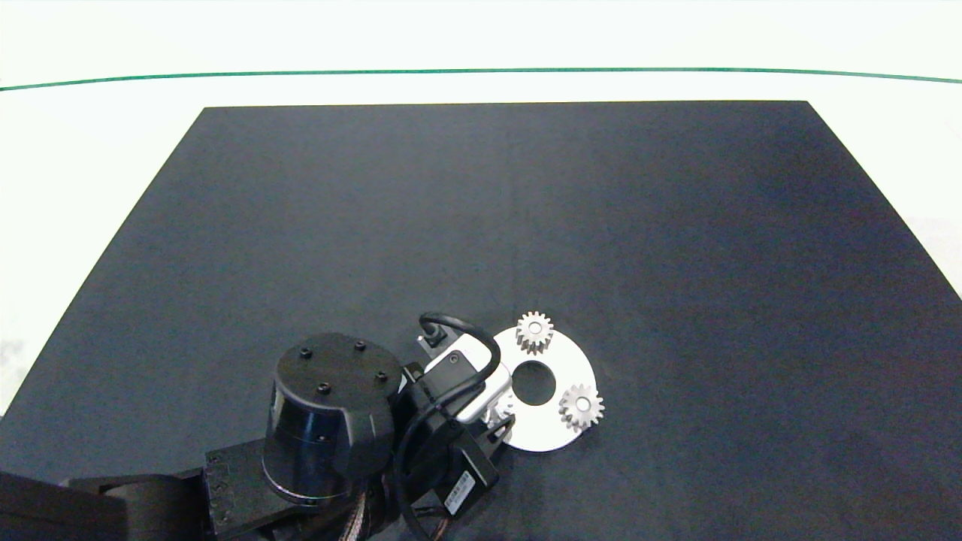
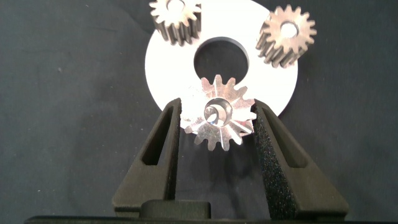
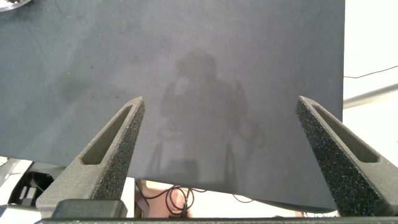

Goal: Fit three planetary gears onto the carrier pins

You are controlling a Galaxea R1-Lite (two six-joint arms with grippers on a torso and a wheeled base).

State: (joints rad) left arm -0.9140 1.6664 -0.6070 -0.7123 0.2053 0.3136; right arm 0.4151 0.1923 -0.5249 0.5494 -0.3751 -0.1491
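Near counter's [image 1: 676, 225] front edge, left hand [image 2: 217, 121] clamps third gear [image 2: 217, 113] over white disc [image 2: 168, 74]; two gears [image 2: 287, 32] already seated. Right hand [image 3: 217, 118] spread wide, empty.

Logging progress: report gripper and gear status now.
Left gripper shut on third gear over white disc. Two gears already seated. Right gripper open, clear. Nothing obstructing.

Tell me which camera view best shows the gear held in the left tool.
The left wrist view: the third gear sits between the left tool fingers, teeth and bore clear, over the white disc. The head view hides nearly all of it under the arm's camera. The right wrist view shows none of it, mostly bare mat.
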